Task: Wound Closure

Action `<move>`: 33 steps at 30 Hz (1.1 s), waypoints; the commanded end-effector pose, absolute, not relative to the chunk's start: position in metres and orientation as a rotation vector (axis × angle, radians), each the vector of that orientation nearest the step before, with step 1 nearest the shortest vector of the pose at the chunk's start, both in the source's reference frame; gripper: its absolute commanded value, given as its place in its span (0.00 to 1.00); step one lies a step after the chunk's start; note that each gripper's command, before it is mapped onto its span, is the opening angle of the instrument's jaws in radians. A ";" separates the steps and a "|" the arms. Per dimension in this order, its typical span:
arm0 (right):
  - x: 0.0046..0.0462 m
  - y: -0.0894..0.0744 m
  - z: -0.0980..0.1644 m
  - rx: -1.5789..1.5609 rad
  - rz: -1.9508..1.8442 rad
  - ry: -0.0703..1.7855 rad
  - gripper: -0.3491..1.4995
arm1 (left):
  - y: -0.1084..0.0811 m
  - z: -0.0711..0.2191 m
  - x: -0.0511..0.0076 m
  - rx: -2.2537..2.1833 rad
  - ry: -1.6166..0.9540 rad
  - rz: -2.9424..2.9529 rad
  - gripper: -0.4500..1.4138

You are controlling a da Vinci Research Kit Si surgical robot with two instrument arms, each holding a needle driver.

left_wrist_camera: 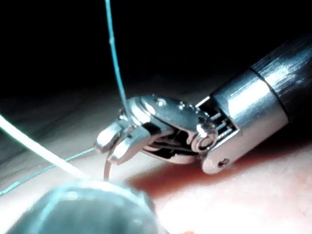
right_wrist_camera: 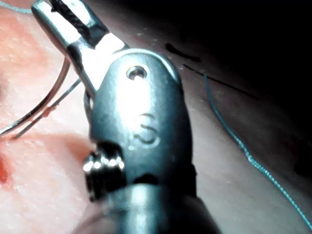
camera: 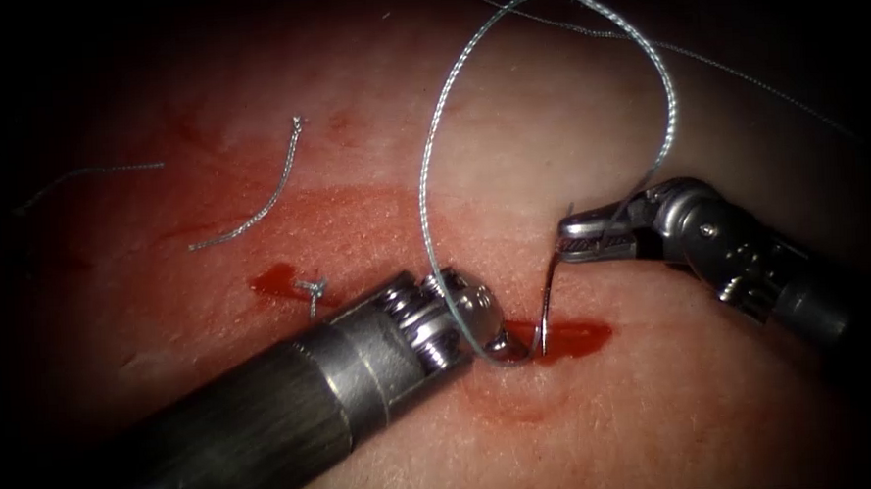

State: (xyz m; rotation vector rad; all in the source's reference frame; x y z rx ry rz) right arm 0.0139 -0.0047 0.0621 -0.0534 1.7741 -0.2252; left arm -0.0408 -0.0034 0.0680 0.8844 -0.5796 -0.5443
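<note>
Left tool (camera: 494, 345) tips down at cut (camera: 557, 339), jaw state unreadable; needle (camera: 548, 303) stands in tissue (camera: 659, 411) there, upper end clamped by right tool (camera: 577, 238); thread (camera: 432, 166) arcs overhead; "S" stamped on right wrist

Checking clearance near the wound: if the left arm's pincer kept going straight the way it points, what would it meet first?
Probably the needle, standing in the red fluid just ahead of the left pincer and held at its upper end by the right pincer. Depth is unclear, so it might pass beside it.
</note>
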 end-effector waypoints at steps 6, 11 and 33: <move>0.0153 -0.003 0.061 0.018 -0.146 1.812 0.00 | -0.002 0.067 -0.0412 0.877 -0.587 -0.544 0.00; 0.0156 -0.002 0.060 0.056 -0.111 1.810 0.00 | -0.002 0.067 -0.0414 0.878 -0.590 -0.546 0.00; 0.0157 -0.002 0.059 0.354 0.128 1.776 0.00 | -0.003 0.067 -0.0414 0.863 -0.580 -0.548 0.00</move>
